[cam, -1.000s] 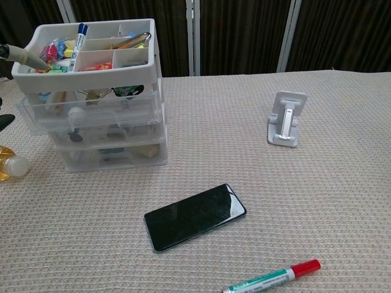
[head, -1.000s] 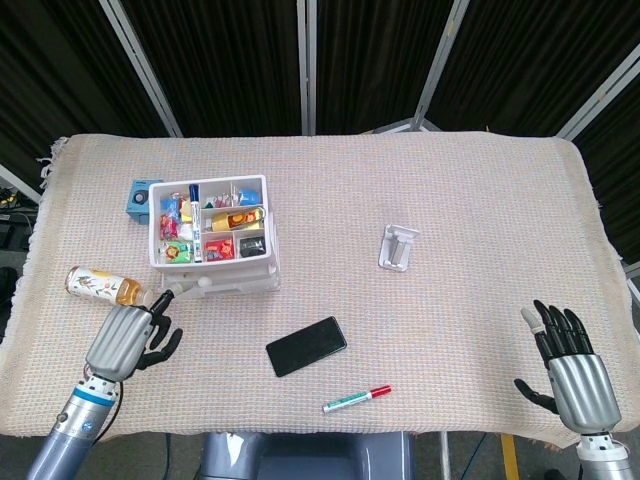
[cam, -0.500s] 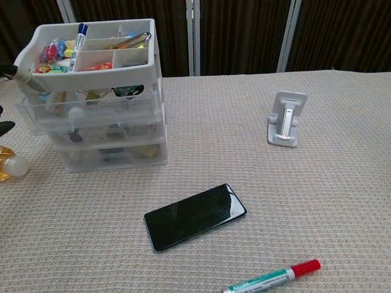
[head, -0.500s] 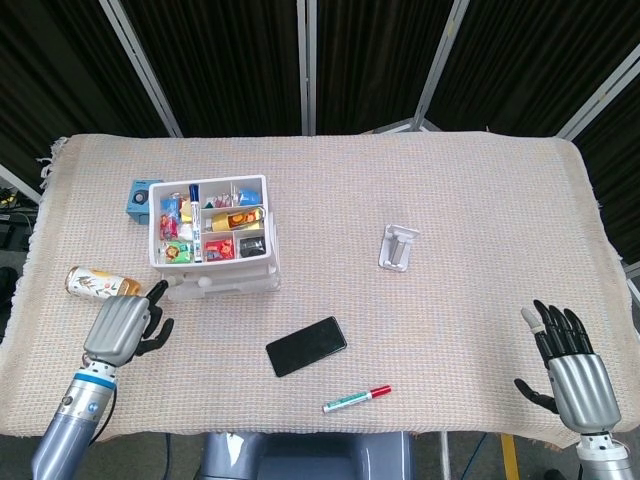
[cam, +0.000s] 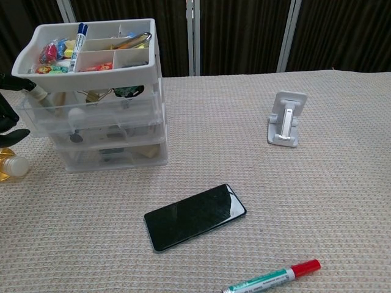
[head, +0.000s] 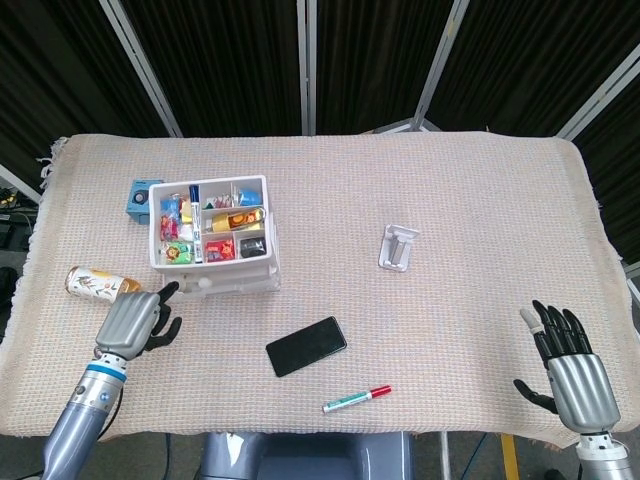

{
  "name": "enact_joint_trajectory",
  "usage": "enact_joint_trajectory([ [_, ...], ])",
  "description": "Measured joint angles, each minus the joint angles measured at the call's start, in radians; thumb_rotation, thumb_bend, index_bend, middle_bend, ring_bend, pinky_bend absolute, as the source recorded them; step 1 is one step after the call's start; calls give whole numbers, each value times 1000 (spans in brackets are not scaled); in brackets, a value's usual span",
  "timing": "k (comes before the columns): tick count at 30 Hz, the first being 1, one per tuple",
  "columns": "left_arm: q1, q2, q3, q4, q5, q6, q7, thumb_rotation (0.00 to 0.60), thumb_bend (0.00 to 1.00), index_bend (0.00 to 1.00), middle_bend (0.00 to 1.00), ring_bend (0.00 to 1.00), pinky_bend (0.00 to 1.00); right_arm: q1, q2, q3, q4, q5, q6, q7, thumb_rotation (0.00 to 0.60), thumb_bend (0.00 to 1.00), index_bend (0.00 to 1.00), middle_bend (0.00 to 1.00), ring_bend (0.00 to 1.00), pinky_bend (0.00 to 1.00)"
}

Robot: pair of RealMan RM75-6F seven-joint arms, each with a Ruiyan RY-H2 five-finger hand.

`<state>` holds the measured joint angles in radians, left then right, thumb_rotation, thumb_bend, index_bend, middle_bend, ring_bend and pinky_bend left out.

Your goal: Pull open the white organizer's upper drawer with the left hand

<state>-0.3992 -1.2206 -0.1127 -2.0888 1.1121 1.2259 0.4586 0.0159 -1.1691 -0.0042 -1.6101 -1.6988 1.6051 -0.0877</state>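
The white organizer (head: 213, 236) stands at the table's left, with an open tray of small items on top and clear drawers below. In the chest view its upper drawer (cam: 91, 107) sticks out a little from under the tray (cam: 122, 66). My left hand (head: 134, 320) is just front-left of the organizer, one finger stretched toward it. That pale fingertip (cam: 37, 91) touches the upper drawer's left front corner, and the other dark fingers (cam: 8, 105) are spread at the frame's edge, holding nothing. My right hand (head: 572, 364) rests open at the front right, far from everything.
A lying bottle (head: 100, 284) is right beside my left hand; its cap (cam: 13, 165) shows in the chest view. A blue box (head: 139, 197) sits behind the organizer. A black phone (head: 306, 346), a red-capped marker (head: 357, 399) and a white phone stand (head: 398, 247) lie further right.
My left hand's fingertip dropped from the top tray's rim to the upper drawer's left corner, after drawing back slightly. The drawer has not visibly moved. The right hand stayed still.
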Motion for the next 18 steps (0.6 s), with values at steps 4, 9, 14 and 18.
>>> enact_joint_trajectory([
  [4, 3, 10, 9, -20, 21, 1, -22, 600, 503, 448, 875, 865, 746, 0, -1, 0, 0, -1, 0, -3, 600, 0, 0, 0, 0, 0],
  [9, 13, 31, 32, -43, 73, 4, -47, 600, 501, 452, 875, 865, 746, -1, -4, -2, 1, -4, 0, -8, 600, 0, 0, 0, 0, 0],
  [14, 29, 56, 66, -65, 129, 5, -75, 600, 501, 456, 875, 865, 746, -1, -3, -2, 0, -5, 2, -7, 600, 0, 0, 0, 0, 0],
  [18, 46, 63, 98, -66, 184, 7, -103, 600, 501, 456, 875, 865, 746, -2, -1, -1, 0, -4, 3, -4, 600, 0, 0, 0, 0, 0],
])
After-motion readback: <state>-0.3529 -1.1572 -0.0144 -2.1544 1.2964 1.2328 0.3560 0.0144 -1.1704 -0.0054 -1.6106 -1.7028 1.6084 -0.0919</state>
